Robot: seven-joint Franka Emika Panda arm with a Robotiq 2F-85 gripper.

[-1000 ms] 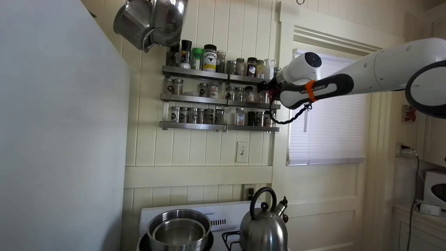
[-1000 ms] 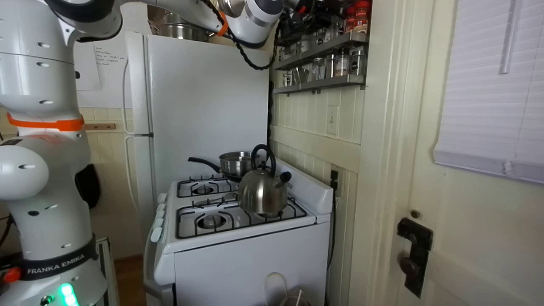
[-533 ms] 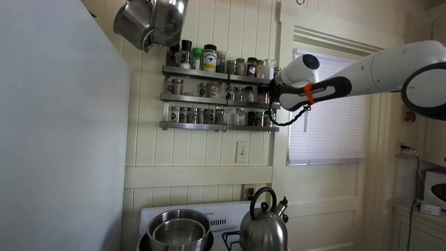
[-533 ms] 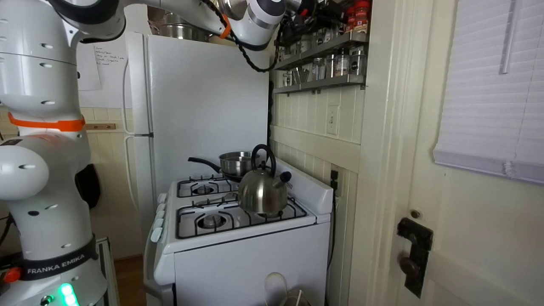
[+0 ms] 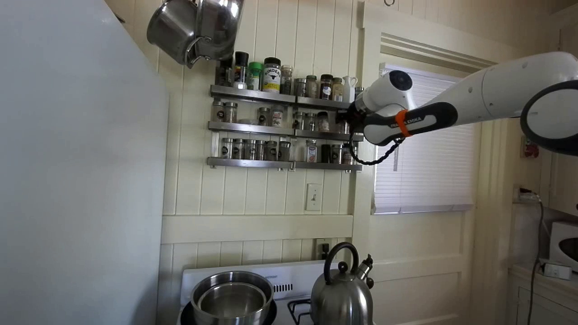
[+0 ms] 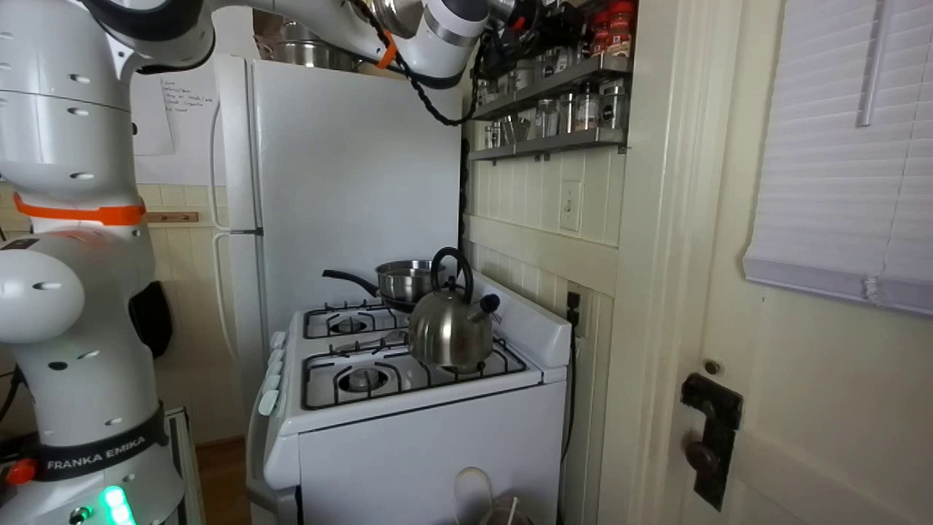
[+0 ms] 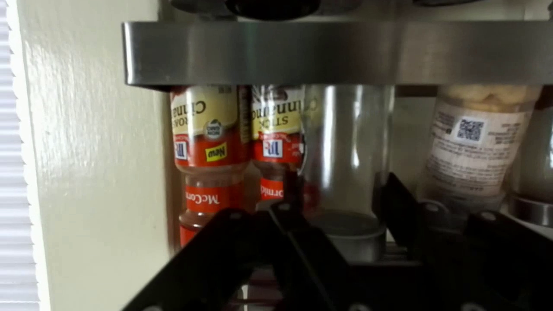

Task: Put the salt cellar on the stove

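In the wrist view, which stands upside down, the salt cellar [image 7: 345,129] appears as a clear glass jar with a metal lid, upright on the middle shelf. My gripper [image 7: 341,190] is shut on it, one dark finger on each side of the glass near the lid. In the exterior views, my gripper [image 5: 344,116] reaches the end of the rack nearest the door and hides the jar. The white stove [image 6: 430,445] stands well below, its raised back panel [image 5: 300,272] against the wall.
Red-labelled cinnamon bottles [image 7: 207,129] crowd one side of the jar, and a white-labelled jar [image 7: 475,147] stands on its other side. The steel shelf edge [image 7: 328,52] runs along them. On the stove are a kettle [image 6: 450,335] and a pan [image 6: 403,279]. Pots [image 5: 174,31] hang above.
The arm dipped slightly in the first half second and has barely moved since. Its jaws have come together around the glass jar. Everything on the stove is unchanged.
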